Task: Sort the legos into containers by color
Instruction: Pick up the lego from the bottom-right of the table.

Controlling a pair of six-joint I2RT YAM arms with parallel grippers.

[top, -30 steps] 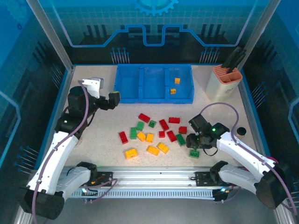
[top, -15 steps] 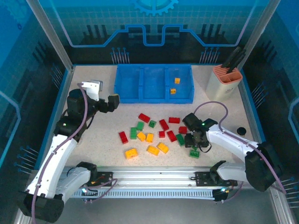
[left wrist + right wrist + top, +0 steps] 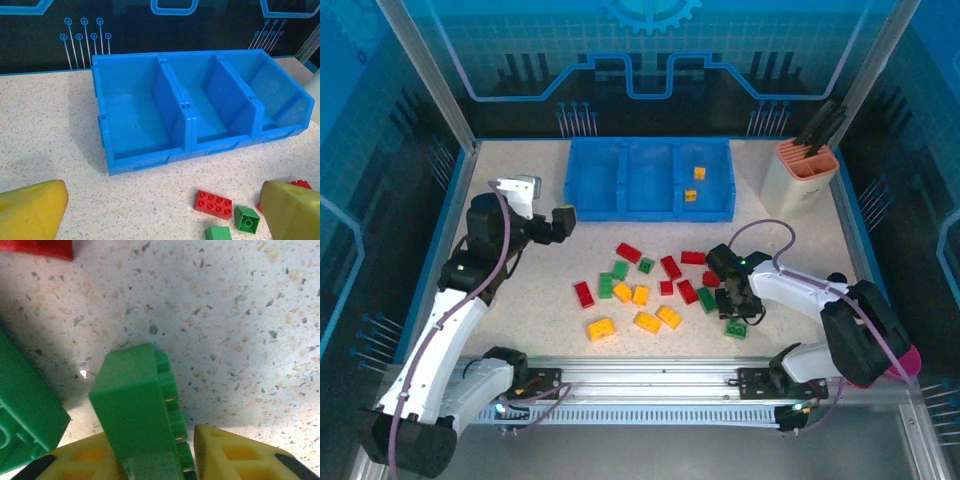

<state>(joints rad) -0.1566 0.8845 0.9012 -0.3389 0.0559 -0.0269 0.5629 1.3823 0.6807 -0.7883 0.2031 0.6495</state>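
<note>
1. The right pincer [image 3: 150, 442] is pinching a green lego [image 3: 137, 405] between its yellow fingers [image 3: 235, 455]. A second ago it stood half spread at the right edge of the pile. It has since come down and narrowed onto this piece.
2. The left pincer [image 3: 160, 215] is spread wide and empty, as it was a second ago. It hovers just short of the blue tray [image 3: 172, 100], and its arm has barely shifted.
3. By my reading the pick has only just been made. The held piece is tipped on its side, studs towards the right finger. I cannot tell whether it has left the table [image 3: 240, 315].
4. The containers lie well beyond the right pincer, ahead and to its left.
   - The compartment nearest that pincer already holds yellow-orange legos [image 3: 690, 195].
   - The other two compartments look bare, so green probably goes into one of them.
   - The loose legos [image 3: 640, 295] lie just left of the right pincer.
5. The right wrist view settles the grip, which the top view hides under the wrist. It also shows a second green lego [image 3: 25, 425] just left of the held one, and a red corner [image 3: 45, 246] ahead.
6. The top view gives the whole spread of pieces and what the tray holds. The left wrist view gives the three compartment walls up close, with a red lego [image 3: 213, 204] and a small green one [image 3: 247, 218] between its fingers.
</note>
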